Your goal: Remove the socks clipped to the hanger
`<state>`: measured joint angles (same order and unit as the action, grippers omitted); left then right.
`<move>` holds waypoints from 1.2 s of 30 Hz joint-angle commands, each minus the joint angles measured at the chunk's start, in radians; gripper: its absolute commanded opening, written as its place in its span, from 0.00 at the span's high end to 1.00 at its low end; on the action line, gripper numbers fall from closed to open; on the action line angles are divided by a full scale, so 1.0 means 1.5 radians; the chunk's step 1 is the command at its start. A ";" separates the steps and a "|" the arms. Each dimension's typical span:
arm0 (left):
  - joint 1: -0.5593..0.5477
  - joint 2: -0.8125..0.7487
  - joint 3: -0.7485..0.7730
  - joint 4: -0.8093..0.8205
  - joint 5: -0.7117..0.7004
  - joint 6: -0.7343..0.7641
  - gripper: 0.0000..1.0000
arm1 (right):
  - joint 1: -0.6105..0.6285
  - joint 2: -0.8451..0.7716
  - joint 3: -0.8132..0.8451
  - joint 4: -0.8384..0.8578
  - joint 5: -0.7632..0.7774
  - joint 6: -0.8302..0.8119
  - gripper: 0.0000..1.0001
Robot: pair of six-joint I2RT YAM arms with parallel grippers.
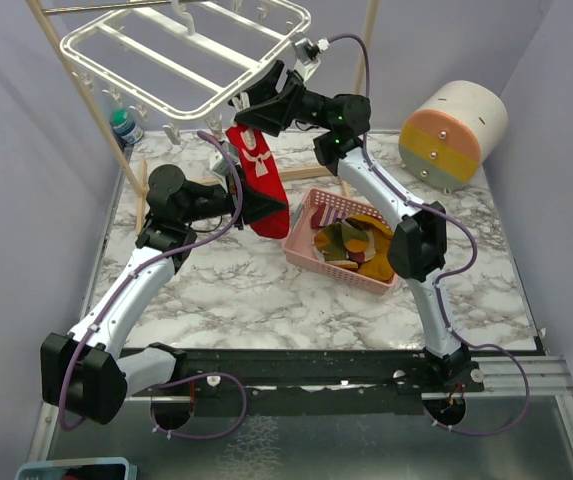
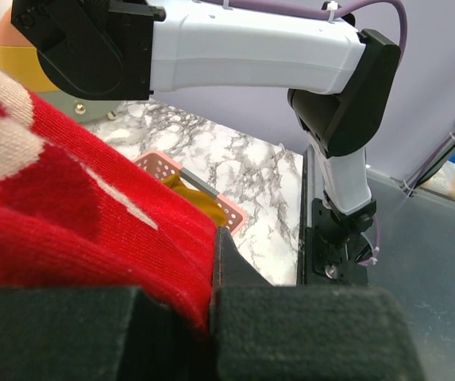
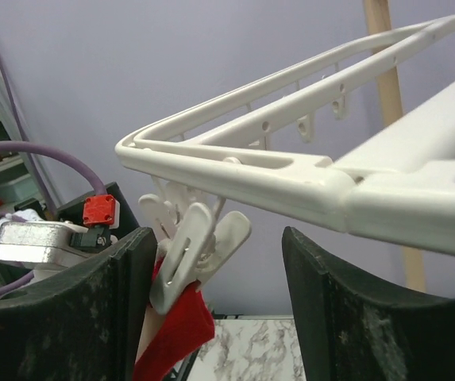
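left gripper [image 1: 259,205]: clamped on the lower part of the red sock [image 1: 258,178]; in the left wrist view the red fabric [image 2: 68,214] is pinched between the black pads [image 2: 306,333]
right gripper [image 1: 247,108]: up at the near corner of the hanger [image 1: 181,112], fingers apart
right fingers: one [image 3: 84,317] on each side of the clip [image 3: 187,246], the other [image 3: 354,317] well clear of it; cannot tell if the nearer finger touches the clip
clip: white, hangs under the hanger's corner bar [image 3: 291,171], bites the top edge of the red sock [image 3: 175,337]
red sock: has white markings, hangs from the clip down to the left gripper, above the table [image 1: 246,300], just left of the basket [image 1: 299,222]
hanger: white frame of parallel bars, raised above the far left of the table, other small clips dangle along its edge
basket: pink, on the table between the two arms, near the centre
loose socks [image 1: 351,245]: piled in the basket, yellow, red and olive visible; a yellow one [image 2: 199,198] shows in the left wrist view
wooden pole [image 3: 386,71]: upright behind the hanger
striped drum [image 1: 453,135]: cream, yellow, orange and grey-green bands, far right of the table, well apart from the basket
table: white marble pattern
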<state>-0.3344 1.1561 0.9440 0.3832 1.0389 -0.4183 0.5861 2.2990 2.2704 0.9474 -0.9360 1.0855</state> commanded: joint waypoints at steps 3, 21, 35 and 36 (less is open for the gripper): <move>-0.002 -0.012 0.004 -0.032 0.042 0.011 1.00 | 0.005 0.001 0.017 0.005 0.008 -0.006 0.39; -0.002 -0.015 0.006 -0.056 0.035 0.024 1.00 | 0.005 -0.001 0.019 0.015 0.015 0.008 0.90; -0.002 -0.009 0.005 -0.067 0.024 0.039 1.00 | 0.003 -0.035 -0.065 0.034 0.004 -0.001 0.13; -0.002 -0.009 0.004 -0.067 0.024 0.039 1.00 | 0.002 -0.044 -0.080 0.035 0.003 -0.005 0.06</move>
<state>-0.3355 1.1538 0.9440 0.2966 1.0588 -0.3801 0.5865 2.2902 2.2143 0.9707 -0.8989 1.0950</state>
